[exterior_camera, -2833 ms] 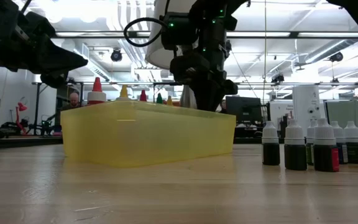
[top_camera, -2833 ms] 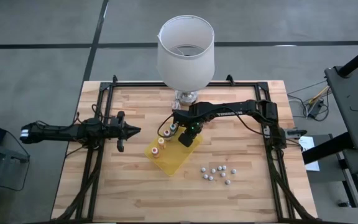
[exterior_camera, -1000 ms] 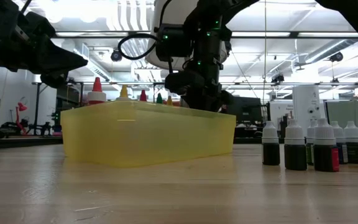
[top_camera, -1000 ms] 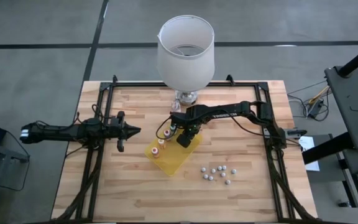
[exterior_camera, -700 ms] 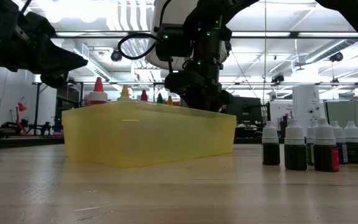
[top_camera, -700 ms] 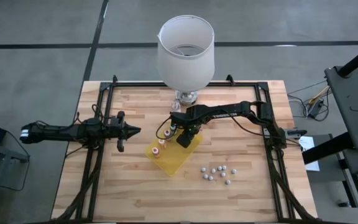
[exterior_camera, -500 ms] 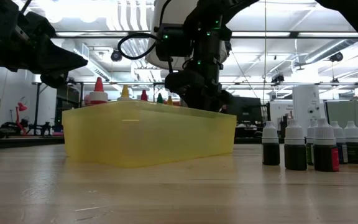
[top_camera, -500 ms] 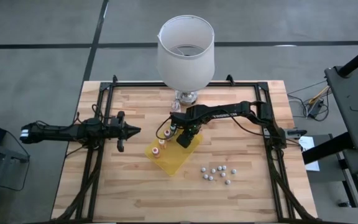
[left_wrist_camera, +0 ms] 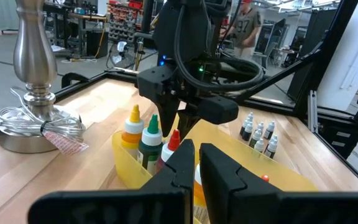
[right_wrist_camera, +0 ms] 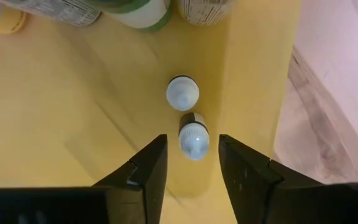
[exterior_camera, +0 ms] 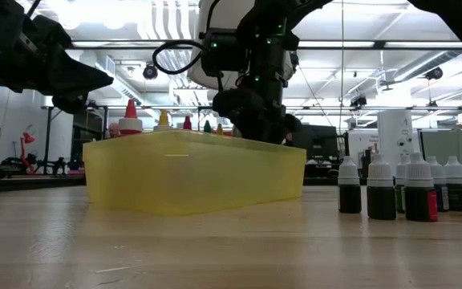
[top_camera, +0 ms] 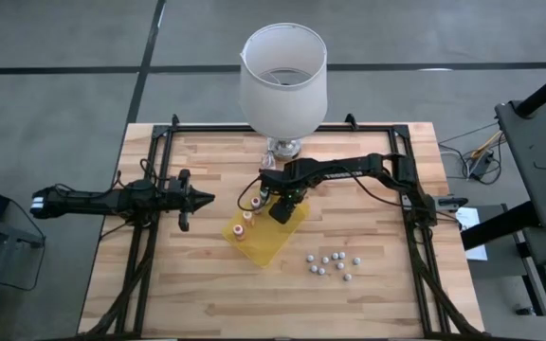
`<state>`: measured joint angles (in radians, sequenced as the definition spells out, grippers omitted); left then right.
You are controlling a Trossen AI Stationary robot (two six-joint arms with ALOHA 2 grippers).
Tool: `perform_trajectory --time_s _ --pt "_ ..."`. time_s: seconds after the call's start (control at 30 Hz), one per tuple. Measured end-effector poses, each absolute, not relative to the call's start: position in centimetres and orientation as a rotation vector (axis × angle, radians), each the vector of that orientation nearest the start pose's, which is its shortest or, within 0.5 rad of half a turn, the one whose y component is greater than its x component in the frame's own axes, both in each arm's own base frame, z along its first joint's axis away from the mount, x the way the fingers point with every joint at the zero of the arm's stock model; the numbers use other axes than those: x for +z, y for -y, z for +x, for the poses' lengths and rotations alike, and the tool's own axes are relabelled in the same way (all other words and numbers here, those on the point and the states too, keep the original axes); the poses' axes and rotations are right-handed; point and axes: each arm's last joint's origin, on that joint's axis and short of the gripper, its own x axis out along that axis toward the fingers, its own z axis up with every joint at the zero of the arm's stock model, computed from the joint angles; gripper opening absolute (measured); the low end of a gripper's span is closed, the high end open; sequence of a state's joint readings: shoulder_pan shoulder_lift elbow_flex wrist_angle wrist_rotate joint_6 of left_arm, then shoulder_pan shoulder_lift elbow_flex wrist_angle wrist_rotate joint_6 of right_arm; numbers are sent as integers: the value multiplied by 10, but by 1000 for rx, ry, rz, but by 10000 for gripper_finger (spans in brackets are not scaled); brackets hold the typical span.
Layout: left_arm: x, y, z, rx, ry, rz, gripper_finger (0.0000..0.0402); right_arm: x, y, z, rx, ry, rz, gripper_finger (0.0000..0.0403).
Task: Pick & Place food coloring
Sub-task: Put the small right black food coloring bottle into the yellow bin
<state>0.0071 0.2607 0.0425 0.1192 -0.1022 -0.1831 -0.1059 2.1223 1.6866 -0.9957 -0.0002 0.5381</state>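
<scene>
Wooden table [top_camera: 207, 284], yellow tray [right_wrist_camera: 61, 112], two white-capped bottles [right_wrist_camera: 183, 93] inside

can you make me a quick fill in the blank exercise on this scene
1. The right gripper hovers over the ____ tray.
2. Below its open fingers stand ____ white-capped small bottles.
3. The left gripper waits, closed, to the tray's ____ in the high view.
4. A large white ____ stands at the table's far edge.

Missing words: yellow; two; left; lamp
</scene>
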Motion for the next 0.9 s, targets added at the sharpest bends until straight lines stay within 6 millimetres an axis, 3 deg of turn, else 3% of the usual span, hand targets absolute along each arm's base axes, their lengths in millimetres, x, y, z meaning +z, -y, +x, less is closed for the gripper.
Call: perform_trajectory --time_s 0.53,0.9 --pt "168 -4 113 118 -89 -178 0 197 44 419 -464 -1370 520 134" --pt "168 -4 113 118 -89 -178 0 212 32 414 -439 -1368 505 128"
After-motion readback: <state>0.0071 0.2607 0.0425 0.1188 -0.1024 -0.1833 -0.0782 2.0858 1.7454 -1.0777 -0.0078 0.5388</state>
